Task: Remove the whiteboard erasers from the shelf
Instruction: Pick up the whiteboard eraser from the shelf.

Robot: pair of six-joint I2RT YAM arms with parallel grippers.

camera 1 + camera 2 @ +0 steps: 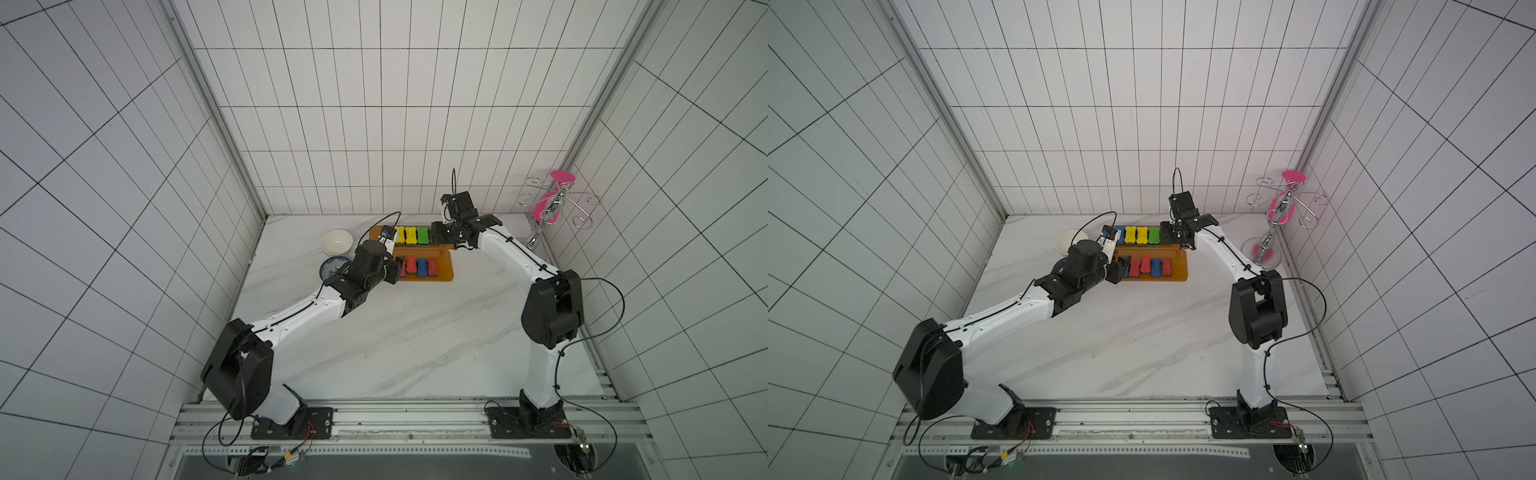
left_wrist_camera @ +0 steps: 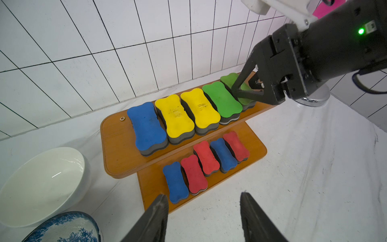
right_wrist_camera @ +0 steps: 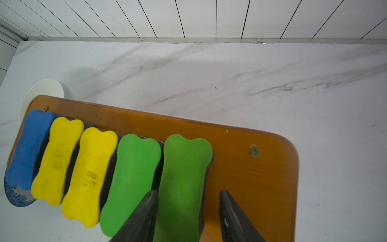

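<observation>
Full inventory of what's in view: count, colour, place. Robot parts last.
shelf: 1, orange-brown, two tiers, by the back wall
upper-tier erasers: 5; blue, two yellow, two green; one row
lower-tier erasers: 5; blue, red, red, blue, red; one row
white bowl: 1, white, on the table off the shelf's blue end
patterned bowl: 1, blue-and-white, beside the white bowl
hook stand: 1, chrome, pink pieces on it, far corner
table: 1, white marble-look
left fingers: open, empty, near the lower tier's blue end
right fingers: open, straddling the end green eraser
</observation>
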